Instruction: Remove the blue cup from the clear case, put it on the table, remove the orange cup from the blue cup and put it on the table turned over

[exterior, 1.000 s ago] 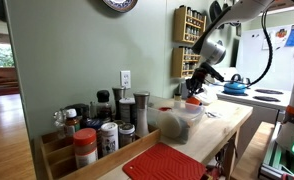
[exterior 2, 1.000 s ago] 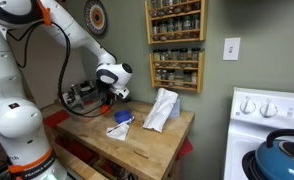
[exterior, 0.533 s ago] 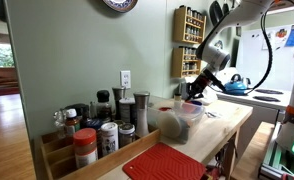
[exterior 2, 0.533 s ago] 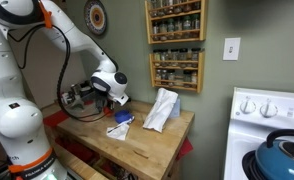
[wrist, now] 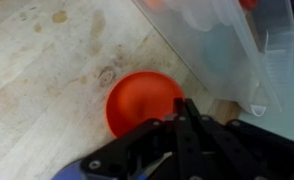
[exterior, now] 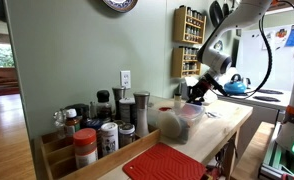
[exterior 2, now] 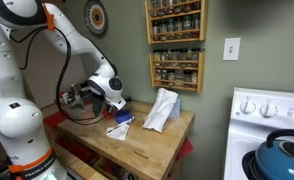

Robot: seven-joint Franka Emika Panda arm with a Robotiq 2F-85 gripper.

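Now lower, jaws by orange cup

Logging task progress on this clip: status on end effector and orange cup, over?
End effector shut, tips at orange cup, grip unconfirmed. Cup low over table. Case close alongside.

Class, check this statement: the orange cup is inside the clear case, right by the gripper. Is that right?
Not quite. The orange cup is outside the clear case, over the wooden table, as the wrist view shows. The rest holds: it is right by the gripper.
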